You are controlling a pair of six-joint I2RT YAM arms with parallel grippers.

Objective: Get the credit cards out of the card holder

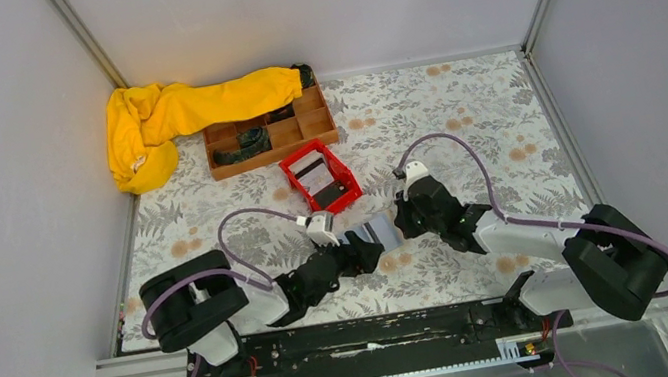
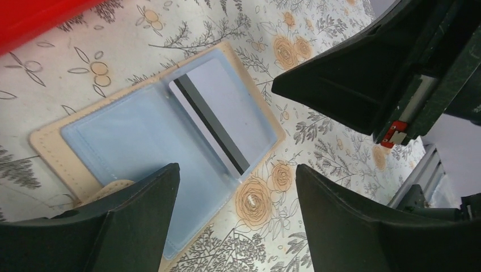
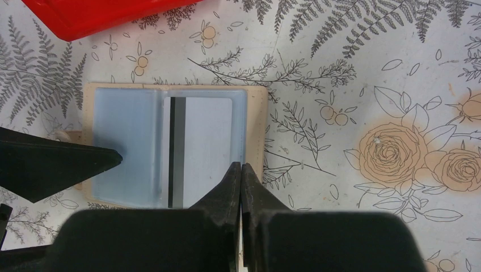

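Note:
The card holder (image 1: 380,233) lies open and flat on the floral table cover, its slate-blue sleeves (image 3: 122,147) framed by a tan edge. One whitish credit card (image 3: 207,141) with a black stripe sits in the right sleeve (image 2: 218,110). My left gripper (image 2: 237,170) is open, one finger over the holder's left sleeve and the other over bare cloth. My right gripper (image 3: 241,165) is shut, its tips over the right edge of the holder beside the card. I see nothing between its jaws.
A red bin (image 1: 319,178) stands just behind the holder, with flat dark and whitish pieces inside. Farther back are a brown wooden compartment tray (image 1: 269,136) and a yellow cloth (image 1: 167,119). Grey walls close in the table on three sides.

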